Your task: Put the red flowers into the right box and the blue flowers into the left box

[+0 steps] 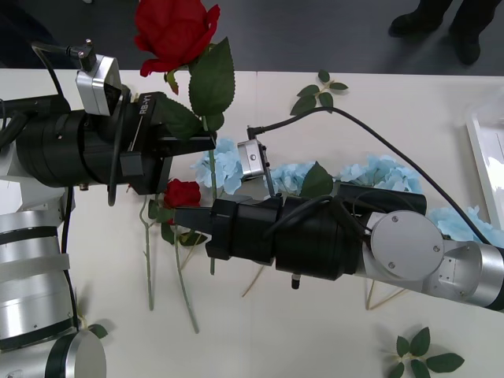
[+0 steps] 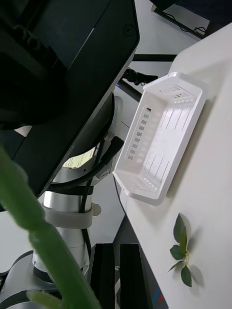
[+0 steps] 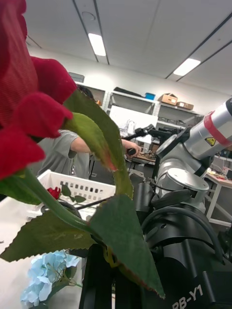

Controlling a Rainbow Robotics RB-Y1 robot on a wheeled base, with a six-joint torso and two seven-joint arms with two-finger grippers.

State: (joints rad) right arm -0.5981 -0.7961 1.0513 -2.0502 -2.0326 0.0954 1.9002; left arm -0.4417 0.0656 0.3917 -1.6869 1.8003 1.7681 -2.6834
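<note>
One red flower stands upright above the table, its stem pinched in my left gripper, which is shut on it. In the left wrist view its head and leaves loom close. My right gripper reaches across from the right, just below the left one and beside the lower stem. A second red flower lies on the table under both. Several blue flowers lie in a row behind my right arm. The left box is empty. The right box holds a red flower.
Loose leaf sprigs lie at the back, at the front right and next to the left box. The right box's rim shows at the table's right edge. People stand beyond the far edge.
</note>
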